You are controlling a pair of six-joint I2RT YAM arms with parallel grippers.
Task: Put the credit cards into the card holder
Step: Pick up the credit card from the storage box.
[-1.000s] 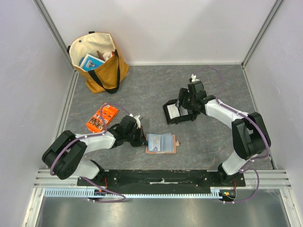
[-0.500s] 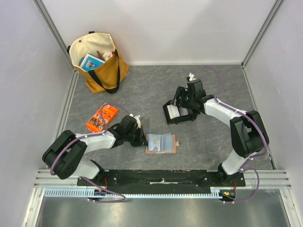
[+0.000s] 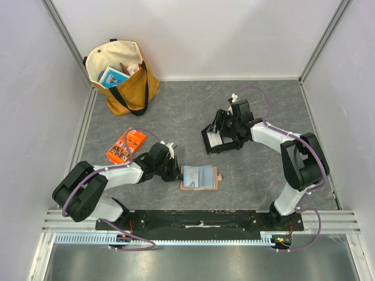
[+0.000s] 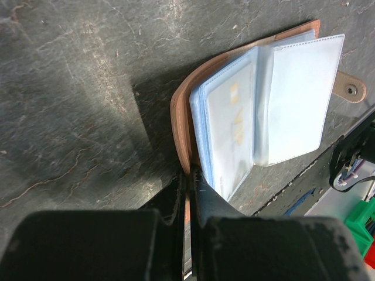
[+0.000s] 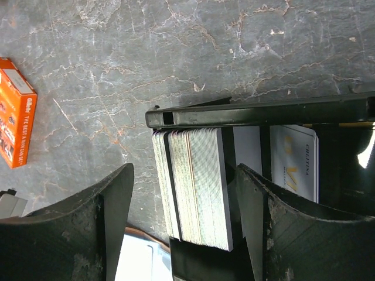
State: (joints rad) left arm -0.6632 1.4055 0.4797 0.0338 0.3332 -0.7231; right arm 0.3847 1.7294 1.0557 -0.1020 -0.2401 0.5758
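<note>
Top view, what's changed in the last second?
The right tool, open, shifted left over the tray, above the cards. Nothing was taken or released. The left tool stayed shut on the holder's edge; holder, tray and cards didn't move.

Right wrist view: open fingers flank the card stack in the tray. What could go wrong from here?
1. The right fingers span the whole stack of credit cards, so closing may grab many, not one.
2. The left fingers pinch only the card holder at its edge; it may slip.
</note>
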